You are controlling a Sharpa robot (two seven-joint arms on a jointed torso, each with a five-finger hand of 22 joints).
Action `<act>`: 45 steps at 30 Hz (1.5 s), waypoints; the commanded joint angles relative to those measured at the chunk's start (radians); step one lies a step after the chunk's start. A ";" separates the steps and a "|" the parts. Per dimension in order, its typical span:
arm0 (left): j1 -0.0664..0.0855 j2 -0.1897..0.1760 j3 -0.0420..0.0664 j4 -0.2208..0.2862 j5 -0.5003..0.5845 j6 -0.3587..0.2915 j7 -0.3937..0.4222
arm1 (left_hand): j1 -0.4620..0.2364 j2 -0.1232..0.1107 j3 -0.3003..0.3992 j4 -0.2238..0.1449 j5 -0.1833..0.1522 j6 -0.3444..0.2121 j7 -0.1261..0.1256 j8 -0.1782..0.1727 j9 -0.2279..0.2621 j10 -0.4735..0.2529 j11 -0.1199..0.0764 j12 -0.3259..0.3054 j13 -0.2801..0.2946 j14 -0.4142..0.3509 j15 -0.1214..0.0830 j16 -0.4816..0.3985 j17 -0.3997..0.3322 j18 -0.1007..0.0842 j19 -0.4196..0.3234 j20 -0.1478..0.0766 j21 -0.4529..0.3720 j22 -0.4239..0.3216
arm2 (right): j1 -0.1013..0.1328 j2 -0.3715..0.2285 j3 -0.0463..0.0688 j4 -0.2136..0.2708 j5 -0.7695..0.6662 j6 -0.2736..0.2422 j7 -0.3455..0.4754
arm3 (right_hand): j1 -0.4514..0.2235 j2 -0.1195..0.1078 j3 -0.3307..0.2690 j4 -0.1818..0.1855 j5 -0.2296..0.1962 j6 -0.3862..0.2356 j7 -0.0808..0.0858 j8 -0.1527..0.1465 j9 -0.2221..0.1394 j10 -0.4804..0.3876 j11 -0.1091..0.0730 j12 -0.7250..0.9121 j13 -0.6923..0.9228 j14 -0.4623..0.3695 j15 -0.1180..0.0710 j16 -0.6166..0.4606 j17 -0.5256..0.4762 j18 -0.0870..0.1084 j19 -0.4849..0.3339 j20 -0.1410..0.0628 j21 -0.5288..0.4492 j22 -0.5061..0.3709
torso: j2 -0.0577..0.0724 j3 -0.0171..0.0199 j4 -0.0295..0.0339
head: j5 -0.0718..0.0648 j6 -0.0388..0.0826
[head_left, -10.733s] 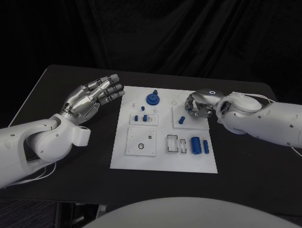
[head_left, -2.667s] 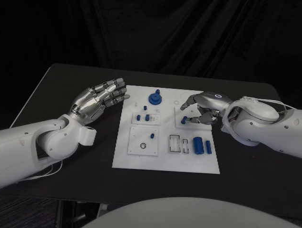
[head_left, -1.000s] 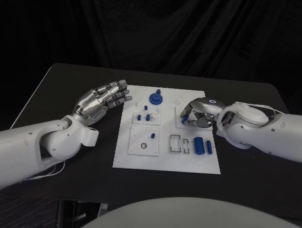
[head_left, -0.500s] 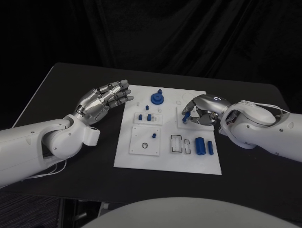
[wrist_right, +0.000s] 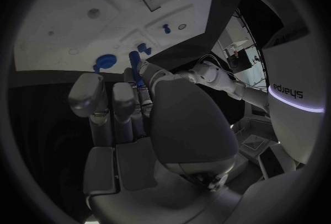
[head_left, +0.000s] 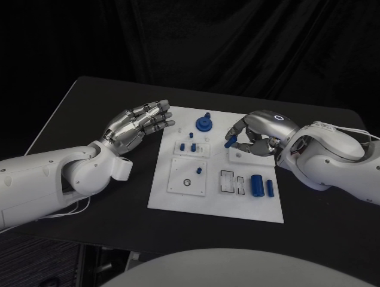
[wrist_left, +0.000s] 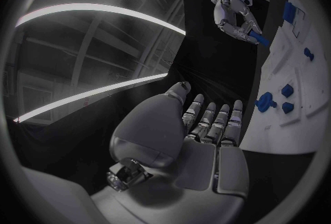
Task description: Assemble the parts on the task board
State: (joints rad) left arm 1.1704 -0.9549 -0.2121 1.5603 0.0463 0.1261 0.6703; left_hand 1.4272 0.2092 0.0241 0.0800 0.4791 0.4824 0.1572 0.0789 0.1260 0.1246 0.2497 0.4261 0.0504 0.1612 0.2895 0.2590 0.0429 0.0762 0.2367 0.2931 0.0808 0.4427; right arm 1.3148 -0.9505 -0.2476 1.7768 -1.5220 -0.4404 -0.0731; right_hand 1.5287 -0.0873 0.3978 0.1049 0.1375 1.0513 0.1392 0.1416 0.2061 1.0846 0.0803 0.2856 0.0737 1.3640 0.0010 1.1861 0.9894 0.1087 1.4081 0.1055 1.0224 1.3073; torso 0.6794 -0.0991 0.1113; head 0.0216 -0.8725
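One small blue cylindrical part (head_left: 231, 142) is pinched in the right hand (head_left: 257, 134) above the white task board (head_left: 217, 202). The left hand (head_left: 138, 127) hovers beside the board, fingers spread, holding nothing.

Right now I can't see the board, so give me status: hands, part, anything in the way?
Right hand pinches a blue part above the board. Left hand open, beside the board's edge, holding nothing. Nothing in the way.
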 commanded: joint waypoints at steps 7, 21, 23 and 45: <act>-0.002 0.005 0.001 -0.004 0.002 0.016 0.006 | -0.014 0.005 0.017 0.001 0.005 0.006 0.020 0.006 -0.001 -0.001 0.009 0.006 0.002 -0.007 0.002 0.005 0.001 -0.007 0.006 0.000 0.000 -0.004 | -0.039 0.076 0.000 0.048 -0.180 0.044 0.032 | -0.015 -0.006 -0.007 0.002 -0.009 0.025 -0.012 0.016 0.023 0.045 -0.014 -0.012 0.005 0.043 -0.011 0.042 0.054 -0.015 0.022 -0.011 0.055 0.141 | 0.001 -0.0001 0.0019 | 0.001 0.000; -0.002 0.004 0.001 -0.004 0.002 0.023 0.008 | -0.019 0.008 0.026 0.003 0.006 0.016 0.019 0.008 0.001 0.002 0.009 0.013 0.002 -0.008 0.001 0.009 0.001 -0.007 0.008 0.000 0.000 -0.003 | -0.099 0.244 0.001 -0.062 -0.251 0.085 0.062 | -0.022 -0.013 -0.014 0.003 -0.026 0.026 -0.014 0.014 0.029 0.052 -0.015 -0.019 0.007 0.041 -0.013 0.035 0.045 -0.014 0.018 -0.013 0.044 0.139 | -0.001 0.0007 -0.0012 | 0.015 0.000; -0.002 0.003 0.001 -0.005 0.002 0.023 0.007 | -0.020 0.008 0.028 0.003 0.006 0.016 0.019 0.008 0.001 0.003 0.010 0.013 0.002 -0.008 0.001 0.008 0.001 -0.007 0.008 0.000 0.000 -0.003 | -0.104 0.257 0.001 -0.071 -0.252 0.088 0.063 | -0.021 -0.013 -0.013 0.002 -0.026 0.026 -0.014 0.014 0.029 0.053 -0.015 -0.020 0.007 0.041 -0.013 0.035 0.046 -0.014 0.018 -0.013 0.045 0.139 | -0.001 0.0005 0.0024 | 0.013 0.000; -0.004 0.006 0.001 -0.010 0.002 0.028 0.002 | -0.023 0.010 0.034 0.005 0.006 0.013 0.020 0.008 0.000 0.002 0.010 0.011 0.002 -0.011 0.001 0.007 0.001 -0.006 0.006 0.000 -0.001 -0.007 | -0.130 0.269 0.001 -0.090 -0.255 0.133 0.032 | -0.017 -0.015 -0.012 -0.003 -0.022 0.024 -0.014 0.012 0.032 0.057 -0.016 -0.023 0.008 0.036 -0.014 0.026 0.035 -0.012 0.014 -0.015 0.033 0.136 | 0.000 -0.0012 0.0016 | 0.003 0.000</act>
State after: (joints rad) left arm 1.1683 -0.9494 -0.2121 1.5482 0.0463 0.1393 0.6658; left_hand 1.4141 0.2229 0.0517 0.0855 0.4791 0.4934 0.1607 0.0830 0.1261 0.1290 0.2540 0.4327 0.0514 0.1575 0.2931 0.2630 0.0429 0.0763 0.2367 0.2931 0.0808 0.4368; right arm 1.1899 -0.6826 -0.2447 1.6882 -1.7644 -0.3285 -0.0252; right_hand 1.5130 -0.1030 0.3862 0.1048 0.1145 1.0719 0.1253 0.1539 0.2376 1.1326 0.0643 0.2660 0.0815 1.4025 -0.0106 1.2160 1.0249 0.1092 1.4224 0.0912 1.0593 1.3073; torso 0.6802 -0.0989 0.1142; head 0.0238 -0.8725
